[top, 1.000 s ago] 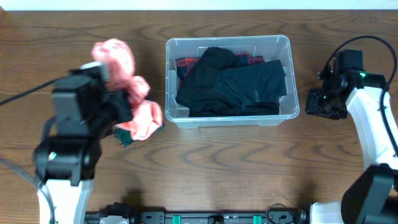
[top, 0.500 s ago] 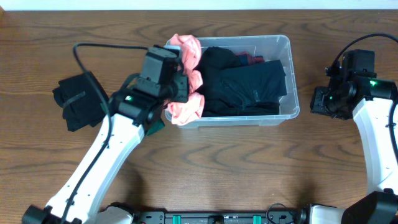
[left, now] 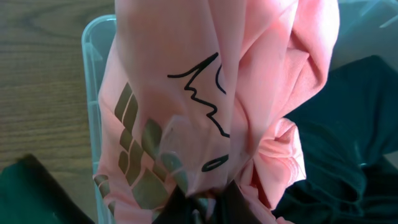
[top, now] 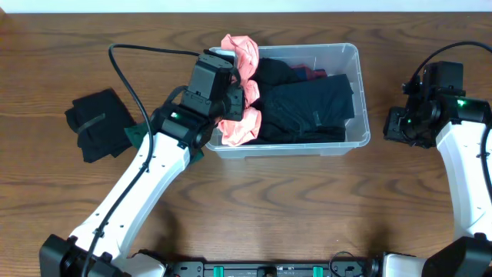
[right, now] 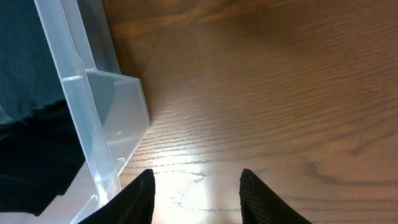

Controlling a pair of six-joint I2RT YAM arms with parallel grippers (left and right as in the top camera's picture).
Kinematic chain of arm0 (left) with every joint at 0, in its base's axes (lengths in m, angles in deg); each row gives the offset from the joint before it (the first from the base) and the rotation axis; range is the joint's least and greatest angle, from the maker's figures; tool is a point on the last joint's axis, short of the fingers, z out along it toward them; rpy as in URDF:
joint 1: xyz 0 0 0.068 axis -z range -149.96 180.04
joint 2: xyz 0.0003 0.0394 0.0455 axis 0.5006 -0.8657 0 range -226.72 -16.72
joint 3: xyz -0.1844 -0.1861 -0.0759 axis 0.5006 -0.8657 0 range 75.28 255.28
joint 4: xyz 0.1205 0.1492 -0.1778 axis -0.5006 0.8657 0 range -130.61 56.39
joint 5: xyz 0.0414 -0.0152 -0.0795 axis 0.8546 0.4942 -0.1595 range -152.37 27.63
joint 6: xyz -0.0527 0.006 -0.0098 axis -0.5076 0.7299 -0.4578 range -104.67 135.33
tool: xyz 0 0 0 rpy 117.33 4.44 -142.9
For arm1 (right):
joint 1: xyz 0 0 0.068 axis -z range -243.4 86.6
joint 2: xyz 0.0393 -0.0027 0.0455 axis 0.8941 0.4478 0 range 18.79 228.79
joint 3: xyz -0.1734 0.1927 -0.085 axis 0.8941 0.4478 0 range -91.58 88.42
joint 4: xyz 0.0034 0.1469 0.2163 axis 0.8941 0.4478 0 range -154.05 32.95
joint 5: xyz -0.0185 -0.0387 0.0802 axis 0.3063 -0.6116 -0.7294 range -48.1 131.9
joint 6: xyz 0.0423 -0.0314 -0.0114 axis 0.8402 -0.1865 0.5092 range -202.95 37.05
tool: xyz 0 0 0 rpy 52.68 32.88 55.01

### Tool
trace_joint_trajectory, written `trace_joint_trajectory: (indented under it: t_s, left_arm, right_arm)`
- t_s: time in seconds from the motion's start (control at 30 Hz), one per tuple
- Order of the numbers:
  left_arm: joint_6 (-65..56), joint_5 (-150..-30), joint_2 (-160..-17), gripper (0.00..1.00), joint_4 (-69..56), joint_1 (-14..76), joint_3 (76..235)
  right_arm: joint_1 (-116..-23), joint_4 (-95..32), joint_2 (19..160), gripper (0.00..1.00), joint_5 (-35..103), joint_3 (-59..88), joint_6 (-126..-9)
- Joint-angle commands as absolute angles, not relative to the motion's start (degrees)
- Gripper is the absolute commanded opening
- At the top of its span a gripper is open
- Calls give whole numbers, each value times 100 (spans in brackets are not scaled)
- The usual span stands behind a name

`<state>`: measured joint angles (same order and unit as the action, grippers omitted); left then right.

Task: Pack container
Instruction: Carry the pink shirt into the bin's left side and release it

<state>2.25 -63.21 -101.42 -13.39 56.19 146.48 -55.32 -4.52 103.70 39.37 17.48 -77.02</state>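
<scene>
Since half a second before, the left gripper [top: 233, 98] had carried the crumpled pink printed cotton garment [top: 241, 123] further over the clear rectangular plastic container [top: 361, 135] at mid-table, its fingers clamped on the cloth. Dark clothes [top: 307, 108] already lay inside (a black folded bundle [top: 96, 125] waited outside on the left). Release looked close. The right gripper [right: 198, 186] hung empty, fingers apart, beside the container

The clear rectangular container [top: 355, 98] (dark clothes inside) sits upright, mid-table.
</scene>
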Motion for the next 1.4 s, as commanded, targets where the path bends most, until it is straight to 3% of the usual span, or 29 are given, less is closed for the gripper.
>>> trace_joint_trajectory:
  t_s: [0.0, 0.17, 0.2, 0.23, 0.27, 0.73, 1.37]
  left_arm:
    - [297, -6144, -10269, 6, -1324, 5628, 14871]
    - [297, -6184, -10509, 7, -1273, 5628, 14869]
    - [299, -6227, -10549, 29, -1256, 5628, 14869]
    - [302, -6280, -10577, 68, -1247, 5628, 14869]
    - [302, -6323, -10579, 99, -1247, 5628, 14869]
    - [651, -6297, -9329, 98, -1400, 5501, 14954]
    - [411, -6623, -11681, 99, -1107, 5628, 14799]
  right_arm:
    - [-5480, -441, 10335, 43, 3998, 1772, -7612]
    - [-5480, -426, 10335, 43, 3998, 1772, -7612]
    - [-5480, -424, 10335, 43, 3998, 1772, -7612]
    - [-5480, -422, 10335, 43, 3998, 1772, -7612]
    - [-5480, -417, 10335, 43, 3996, 1772, -7612]
    - [-5480, -441, 10335, 43, 3996, 1772, -7612]
    - [-5480, -372, 10335, 43, 3998, 1772, -7614]
